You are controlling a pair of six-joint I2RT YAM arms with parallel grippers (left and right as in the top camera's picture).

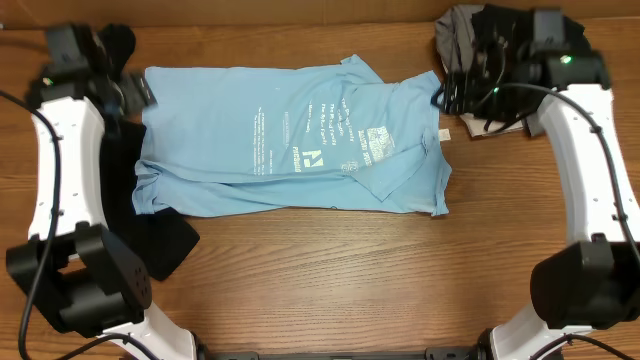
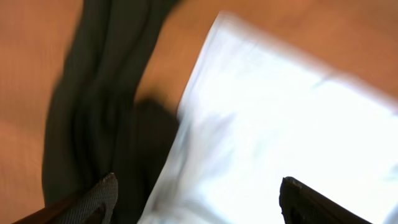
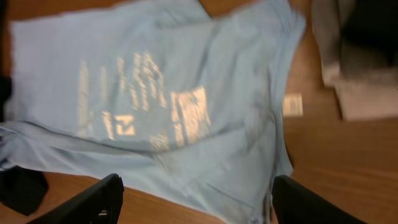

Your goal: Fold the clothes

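Observation:
A light blue T-shirt (image 1: 290,135) with white print lies spread on the wooden table, its sleeves folded inward. It also shows in the right wrist view (image 3: 155,99) and, blurred and bright, in the left wrist view (image 2: 280,137). My left gripper (image 1: 135,92) is open and empty at the shirt's far left corner. In its own view the left gripper's fingers (image 2: 199,199) straddle the shirt's edge. My right gripper (image 1: 447,95) is open and empty above the shirt's far right edge; in its own view the right gripper's fingers (image 3: 196,202) hang either side of a corner of the shirt.
A black garment (image 1: 150,240) lies under and left of the shirt and also shows in the left wrist view (image 2: 93,112). A pile of grey and dark clothes (image 1: 480,45) sits at the back right, beside a small white tag (image 1: 444,133).

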